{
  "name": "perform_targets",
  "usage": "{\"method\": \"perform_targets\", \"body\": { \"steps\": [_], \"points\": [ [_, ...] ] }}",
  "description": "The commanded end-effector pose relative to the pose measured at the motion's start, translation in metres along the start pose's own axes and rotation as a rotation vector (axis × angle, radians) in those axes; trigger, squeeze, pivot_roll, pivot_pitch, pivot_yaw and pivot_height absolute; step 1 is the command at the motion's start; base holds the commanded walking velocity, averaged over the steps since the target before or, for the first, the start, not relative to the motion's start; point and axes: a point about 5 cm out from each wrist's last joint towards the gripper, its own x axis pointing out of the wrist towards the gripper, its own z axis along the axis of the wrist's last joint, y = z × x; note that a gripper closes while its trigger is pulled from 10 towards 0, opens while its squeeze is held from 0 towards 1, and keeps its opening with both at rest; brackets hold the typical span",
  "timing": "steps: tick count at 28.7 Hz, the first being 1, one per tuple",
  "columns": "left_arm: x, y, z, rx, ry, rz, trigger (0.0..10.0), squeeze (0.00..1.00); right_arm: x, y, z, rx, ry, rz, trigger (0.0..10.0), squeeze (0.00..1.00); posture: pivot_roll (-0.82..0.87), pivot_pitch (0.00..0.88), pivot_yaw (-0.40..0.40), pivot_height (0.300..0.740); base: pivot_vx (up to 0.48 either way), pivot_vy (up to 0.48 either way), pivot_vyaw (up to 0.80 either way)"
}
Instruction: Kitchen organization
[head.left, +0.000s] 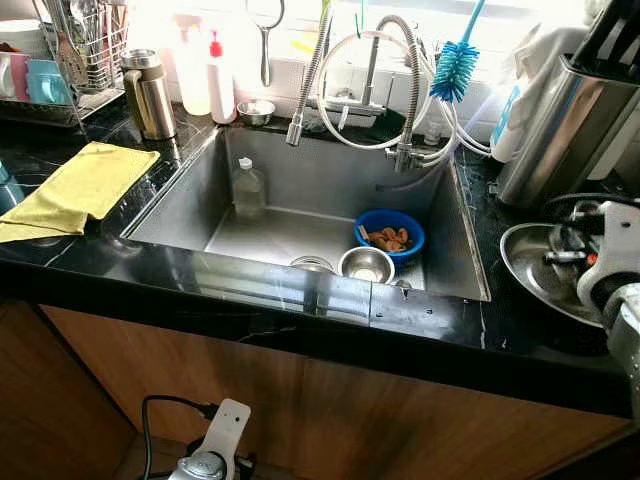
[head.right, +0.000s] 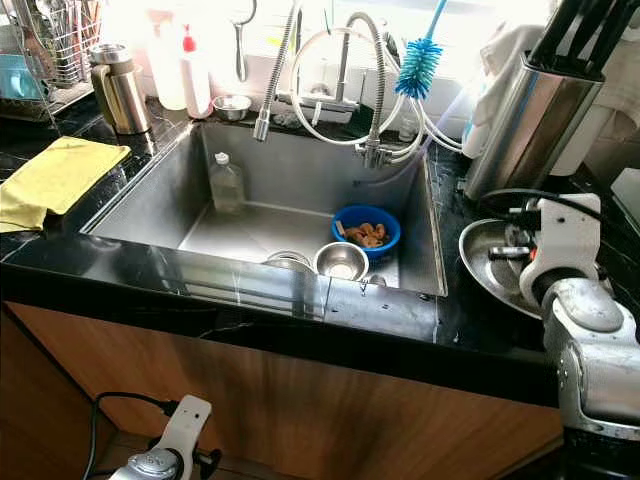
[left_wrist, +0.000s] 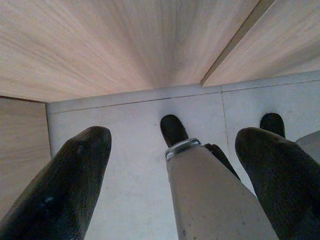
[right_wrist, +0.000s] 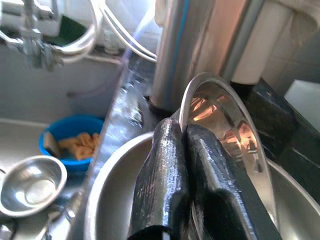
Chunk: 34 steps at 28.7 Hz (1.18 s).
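Black stone counter (head.left: 100, 255) wraps a steel sink (head.left: 190, 205) above wooden cabinet fronts, with daylight washing out the tiled wall behind. Farthest from the working tool, a yellow cloth (head.left: 75, 190) lies flat on the counter near a dish rack (head.left: 85, 45) and a brass-coloured flask (head.left: 150, 95). Down below the counter edge the left tool (left_wrist: 170, 175) hangs idle over pale floor tiles, its two black fingers (left_wrist: 65, 185) spread wide with nothing between them. Inside the sink, to the working tool's left, stand a clear bottle (head.left: 248, 188), a blue bowl (head.left: 391, 236) of brown scraps and, touching it, a small steel bowl (head.left: 366, 265); a spring faucet (head.left: 400, 90) and a blue bottle brush (head.left: 455, 68) rise behind. On the counter right of the sink the right tool (right_wrist: 184, 135) is clenched on the rim of a steel plate (right_wrist: 225, 125), holding it tilted up inside a larger steel dish (head.right: 490, 265). Just beyond stands a steel knife block (head.right: 530, 125), leaving little room there; the counter's front edge is close below.
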Motion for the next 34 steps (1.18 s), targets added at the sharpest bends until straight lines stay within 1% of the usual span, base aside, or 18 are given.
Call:
{"method": "perform_targets", "body": {
  "steps": [1, 2, 3, 4, 6, 9, 11, 13, 14, 16, 18, 19, 20, 24, 27, 28, 32, 34],
  "points": [
    [0.0, 0.0, 0.003, -0.014, -0.008, 0.007, 10.0, 0.0, -0.002, -0.003, 0.01, 0.011, -0.051, -0.013, 10.0, 0.0, 0.05, 0.0, -0.081, 0.736, 0.0, 0.0, 0.0],
    [0.0, -0.001, 0.003, -0.016, -0.008, 0.007, 10.0, 0.0, -0.001, -0.005, 0.028, 0.082, -0.185, -0.049, 10.0, 0.0, 0.05, 0.0, -0.082, 0.736, 0.0, 0.0, 0.0],
    [0.0, -0.001, 0.003, -0.017, -0.008, 0.007, 10.0, 0.0, -0.002, -0.004, 0.036, 0.113, -0.24, -0.041, 10.0, 0.0, 0.05, 0.0, -0.083, 0.736, 0.0, 0.0, 0.0],
    [0.0, -0.002, 0.003, -0.018, -0.008, 0.007, 10.0, 0.0, -0.002, -0.002, 0.041, 0.13, -0.271, -0.032, 10.0, 0.0, 0.05, 0.0, -0.084, 0.736, 0.0, 0.0, 0.0],
    [0.0, -0.002, 0.002, -0.02, -0.007, 0.008, 10.0, 0.0, -0.003, 0.009, 0.051, 0.119, -0.315, 0.039, 10.0, 0.0, 0.05, 0.0, -0.085, 0.736, 0.0, 0.0, 0.0],
    [0.0, -0.002, 0.003, -0.021, -0.007, 0.008, 10.0, 0.0, -0.004, 0.019, 0.059, 0.115, -0.352, 0.093, 10.0, 0.0, 0.05, 0.0, -0.086, 0.736, 0.0, 0.0, 0.0],
    [0.001, -0.002, 0.003, -0.022, -0.008, 0.009, 10.0, 0.0, -0.003, 0.024, 0.062, 0.144, -0.373, 0.122, 10.0, 0.0, 0.05, 0.0, -0.087, 0.736, 0.0, 0.0, 0.0],
    [0.001, -0.002, 0.003, -0.022, -0.009, 0.01, 10.0, 0.0, -0.001, 0.029, 0.062, 0.196, -0.374, 0.158, 10.0, 0.0, 0.05, 0.0, -0.087, 0.736, 0.0, 0.0, 0.0],
    [0.001, -0.002, 0.003, -0.022, -0.009, 0.01, 10.0, 0.0, -0.001, 0.029, 0.062, 0.196, -0.374, 0.158, 10.0, 0.0, 0.05, 0.0, -0.087, 0.736, 0.0, 0.0, 0.0],
    [0.001, -0.002, 0.004, -0.022, -0.011, 0.011, 10.0, 0.0, 0.004, 0.041, 0.058, 0.257, -0.352, 0.261, 10.0, 0.0, 0.05, 0.0, -0.089, 0.736, 0.0, 0.0, 0.0],
    [0.001, -0.002, 0.004, -0.023, -0.012, 0.011, 10.0, 0.0, 0.005, 0.048, 0.054, 0.291, -0.335, 0.327, 10.0, 0.0, 0.05, 0.0, -0.091, 0.736, 0.0, 0.0, 0.0],
    [0.001, -0.002, 0.004, -0.024, -0.013, 0.013, 10.0, 0.0, 0.007, 0.054, 0.049, 0.33, -0.31, 0.387, 10.0, 0.0, 0.05, 0.0, -0.091, 0.736, 0.0, 0.0, 0.0],
    [0.001, -0.002, 0.004, -0.024, -0.013, 0.013, 10.0, 0.0, 0.008, 0.056, 0.047, 0.345, -0.298, 0.404, 10.0, 0.0, 0.05, 0.0, -0.091, 0.736, 0.0, 0.0, 0.0],
    [0.001, -0.002, 0.004, -0.026, -0.012, 0.015, 10.0, 0.0, 0.013, 0.059, 0.035, 0.456, -0.256, 0.469, 10.0, 0.0, 0.05, 0.0, -0.091, 0.736, 0.0, 0.0, 0.0],
    [0.0, -0.002, 0.003, -0.025, -0.012, 0.015, 10.0, 0.0, 0.015, 0.06, 0.028, 0.496, -0.232, 0.507, 10.0, 0.0, 0.05, 0.0, -0.091, 0.736, 0.0, 0.0, 0.0],
    [0.0, -0.002, 0.003, -0.023, -0.011, 0.015, 10.0, 0.0, 0.017, 0.062, 0.021, 0.502, -0.211, 0.545, 10.0, 0.0, 0.06, 0.0, -0.09, 0.736, 0.0, 0.0, 0.0],
    [0.0, -0.001, 0.002, -0.022, -0.01, 0.017, 10.0, 0.0, 0.019, 0.065, 0.013, 0.511, -0.189, 0.583, 10.0, 0.0, 0.06, 0.0, -0.09, 0.736, 0.0, 0.0, 0.0],
    [0.0, 0.0, 0.001, -0.02, -0.009, 0.018, 10.0, 0.0, 0.022, 0.067, 0.005, 0.542, -0.166, 0.602, 10.0, 0.0, 0.06, 0.0, -0.088, 0.736, 0.0, 0.0, 0.0]
  ]
}}
